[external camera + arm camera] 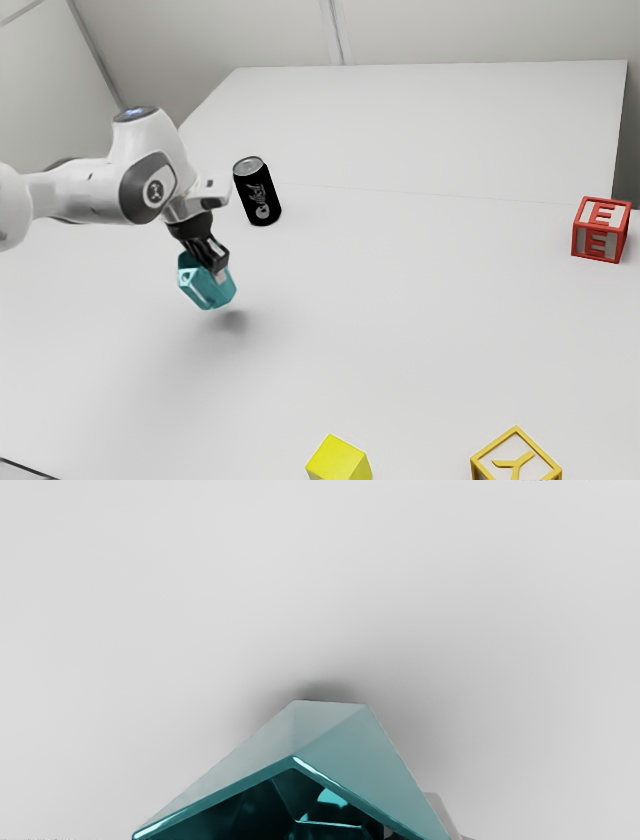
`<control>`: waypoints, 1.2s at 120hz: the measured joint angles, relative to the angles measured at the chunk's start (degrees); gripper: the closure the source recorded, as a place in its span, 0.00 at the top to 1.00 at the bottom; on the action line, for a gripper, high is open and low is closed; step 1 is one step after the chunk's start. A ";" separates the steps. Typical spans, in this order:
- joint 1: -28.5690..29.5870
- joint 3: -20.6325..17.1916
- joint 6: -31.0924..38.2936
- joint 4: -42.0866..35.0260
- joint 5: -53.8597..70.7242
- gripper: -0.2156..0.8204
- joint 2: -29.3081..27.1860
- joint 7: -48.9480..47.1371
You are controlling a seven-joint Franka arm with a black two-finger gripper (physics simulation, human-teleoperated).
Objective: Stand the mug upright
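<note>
The teal faceted mug [200,288] is held above the table, tilted, with its shadow on the surface below. My gripper [218,268] points down at a slant and is shut on the mug's wall. In the wrist view the mug [345,740] turns its open mouth toward my hand, its dark inside partly visible. There the gripper [416,830] has one pale fingertip [441,812] outside the wall, and a small pale bit shows inside. The mug's handle cannot be made out.
A black can [257,192] stands behind the mug. A red letter block [601,230] sits at the exterior view's far right. A yellow cube [338,462] and a yellow letter block [514,462] lie at the near edge of the white table [400,300].
</note>
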 joint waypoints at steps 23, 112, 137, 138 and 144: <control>-0.48 -1.35 4.91 -2.35 3.26 0.03 0.52 -8.27; -1.69 -2.15 11.97 -4.13 6.67 0.03 4.99 -26.92; -0.59 -2.42 12.11 -4.14 6.46 0.09 5.10 -29.07; -0.56 -2.44 12.11 -4.14 6.44 0.10 5.08 -29.13; -0.45 -2.51 12.12 -4.14 6.34 0.13 4.95 -29.46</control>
